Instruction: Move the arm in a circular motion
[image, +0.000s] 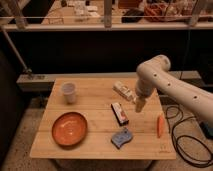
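My thick cream-white tube arm over the pale wooden slatted surface

It stretches in from the right, pincer pointing down just right of the small dark rectangular packet, near the white wrapped packet. Can't tell if the pincer's open or closed tbh.

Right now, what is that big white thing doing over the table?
A cream-white robot arm reaches in from the picture's right over a wooden table. Its tool hangs above that side of the table, close to a pale packet and a dark bar. It seems to carry nothing. A cup, an orange bowl, a blue object and an orange stick lie apart from it.
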